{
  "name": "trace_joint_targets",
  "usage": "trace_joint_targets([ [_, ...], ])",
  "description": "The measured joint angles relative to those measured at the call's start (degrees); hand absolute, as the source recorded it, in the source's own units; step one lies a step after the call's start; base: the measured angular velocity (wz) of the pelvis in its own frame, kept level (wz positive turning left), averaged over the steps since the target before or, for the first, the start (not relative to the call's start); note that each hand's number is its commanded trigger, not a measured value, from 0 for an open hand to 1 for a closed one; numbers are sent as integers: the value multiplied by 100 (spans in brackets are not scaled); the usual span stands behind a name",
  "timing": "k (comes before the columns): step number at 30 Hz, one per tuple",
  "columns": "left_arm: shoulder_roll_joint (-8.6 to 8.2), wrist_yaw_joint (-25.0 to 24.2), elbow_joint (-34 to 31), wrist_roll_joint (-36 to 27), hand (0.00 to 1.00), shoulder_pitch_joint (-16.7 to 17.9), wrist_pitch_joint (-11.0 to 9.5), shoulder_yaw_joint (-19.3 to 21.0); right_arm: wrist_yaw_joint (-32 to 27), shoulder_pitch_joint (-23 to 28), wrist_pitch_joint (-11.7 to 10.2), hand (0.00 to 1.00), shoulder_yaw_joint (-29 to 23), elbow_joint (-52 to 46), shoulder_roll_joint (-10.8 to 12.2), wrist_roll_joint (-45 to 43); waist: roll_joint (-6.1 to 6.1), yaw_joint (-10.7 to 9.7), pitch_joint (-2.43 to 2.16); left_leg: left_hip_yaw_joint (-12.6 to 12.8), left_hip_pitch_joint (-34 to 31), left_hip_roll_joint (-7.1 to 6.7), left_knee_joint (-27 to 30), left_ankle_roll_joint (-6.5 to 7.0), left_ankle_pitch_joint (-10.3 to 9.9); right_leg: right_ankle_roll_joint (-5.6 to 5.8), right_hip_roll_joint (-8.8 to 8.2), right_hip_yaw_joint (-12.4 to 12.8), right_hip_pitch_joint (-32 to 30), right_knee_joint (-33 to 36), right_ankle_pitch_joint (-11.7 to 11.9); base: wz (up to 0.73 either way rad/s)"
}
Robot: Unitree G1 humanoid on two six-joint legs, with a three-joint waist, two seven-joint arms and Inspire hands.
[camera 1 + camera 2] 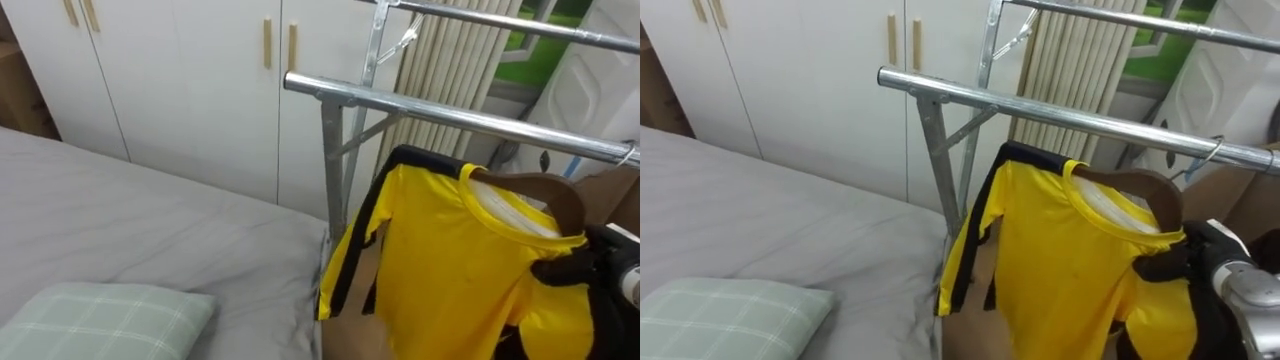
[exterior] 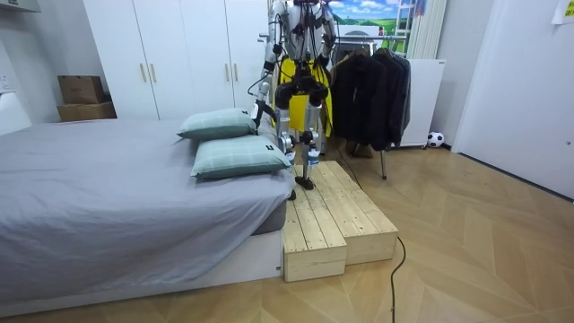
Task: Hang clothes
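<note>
**sockdrawer:** So where's the shirt right now? On the rack or not?

**lintroller:** Kinda in between. The yellow shirt with black trim (image 1: 440, 260) is already draped on a brown wooden hanger (image 1: 1160, 190). That's being held up just below the lower silver metal rail (image 1: 450, 112) of the clothes rack. The right hand (image 1: 1175, 268) comes in from the lower right, and its dark fingers (image 1: 1160, 270) are clenched round the hanger's shoulder end, through the fabric. My guess is it grabs there so the shirt can't slide off while the hook goes up.

**sockdrawer:** Is the hook over the rail?

**lintroller:** Honestly can't tell. The thin wire hook sits right up against the rail on the far right, but whether it's caught, no idea. I'd call the job close to finished, with seating the hook and letting go left to do.

**sockdrawer:** And the other hand?

**lintroller:** The left hand (image 2: 261, 108) is down by its side in the room view, idle as far as I can see.

**sockdrawer:** Where's it standing?

**lintroller:** Up on a pale wooden pallet platform (image 2: 332, 215) at the edge of the grey bed (image 1: 150, 220), facing the rack. I reckon the step is there for reach. Dark coats (image 2: 372, 90) already hang further along, so it needs the free stretch of rail.
</note>
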Motion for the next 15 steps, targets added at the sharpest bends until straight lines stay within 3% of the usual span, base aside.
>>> trace_joint_targets([
  [4, -34, 105, 66, -89, 0, -7, 0, 2, -134, 192, -77, 0, -150, -7, 177, 901, 46, 1, 26, 31, 103, 8, -6, -1, 0, -5, 8, 21, 116, -33, -1, 3],
  [6, -57, 173, 62, -145, 0, -30, -7, 0, -131, 505, -259, 0, -258, -153, 309, 1588, 73, -9, 42, 105, 108, 7, -12, -2, 1, 17, 10, 46, 150, -76, -25, 18],
  [10, -180, 287, 62, -146, 0, -30, -7, -1, -100, 787, -273, 0, -257, -538, 364, 2234, 142, -6, 40, 148, 106, -5, -9, 1, -1, 41, -10, 48, 171, -118, -12, 2],
  [13, -192, 335, 61, -153, 0, -15, -4, 2, -54, 1001, -323, 0, -312, -816, 522, 2760, 133, -13, 26, 176, 112, -6, -7, 1, -1, 51, -15, 44, 170, -120, -16, 0],
  [15, -226, 397, 62, -155, 0, 9, 1, 14, 8, 1172, -289, 0, -633, -907, 740, 3345, 161, -29, 12, 193, 125, -5, -8, 1, -1, 50, -17, 44, 173, -110, -15, -5],
])
